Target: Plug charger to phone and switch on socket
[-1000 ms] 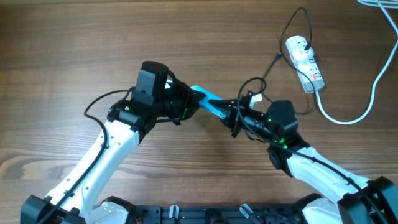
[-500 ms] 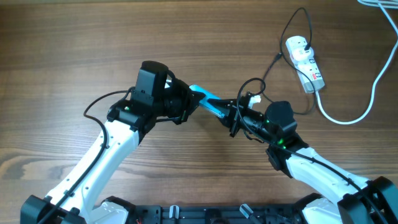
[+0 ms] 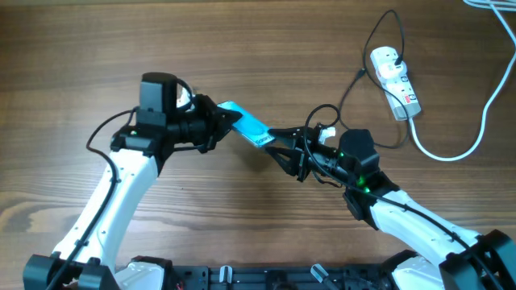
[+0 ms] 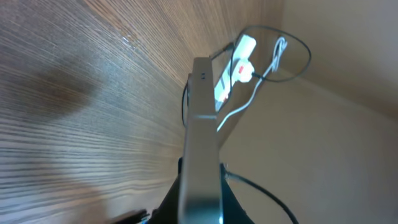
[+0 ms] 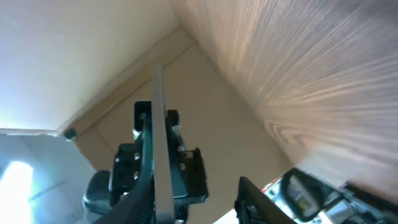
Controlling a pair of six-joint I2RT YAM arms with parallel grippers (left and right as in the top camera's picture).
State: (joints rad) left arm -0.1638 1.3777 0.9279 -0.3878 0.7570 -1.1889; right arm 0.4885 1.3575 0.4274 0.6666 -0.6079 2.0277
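The phone (image 3: 244,125), turquoise, is held tilted above the table. My left gripper (image 3: 213,121) is shut on its left end. In the left wrist view the phone (image 4: 200,130) is edge-on between the jaws. My right gripper (image 3: 279,151) is open at the phone's right end. In the right wrist view the phone's edge (image 5: 160,137) lies against one finger and the other finger (image 5: 250,200) stands apart. The socket (image 3: 396,81) lies at the far right, with the white adapter (image 3: 384,57) in it. The charger cable (image 3: 355,81) runs to a loop by my right wrist. Its plug tip is hidden.
A thick white cord (image 3: 484,121) curves from the socket to the table's right edge. The socket also shows small in the left wrist view (image 4: 235,62). My two arms cross the near half of the table.
My left arm has swung left and carried the phone with it. My right gripper has stayed about where it was and its fingers have spread open.
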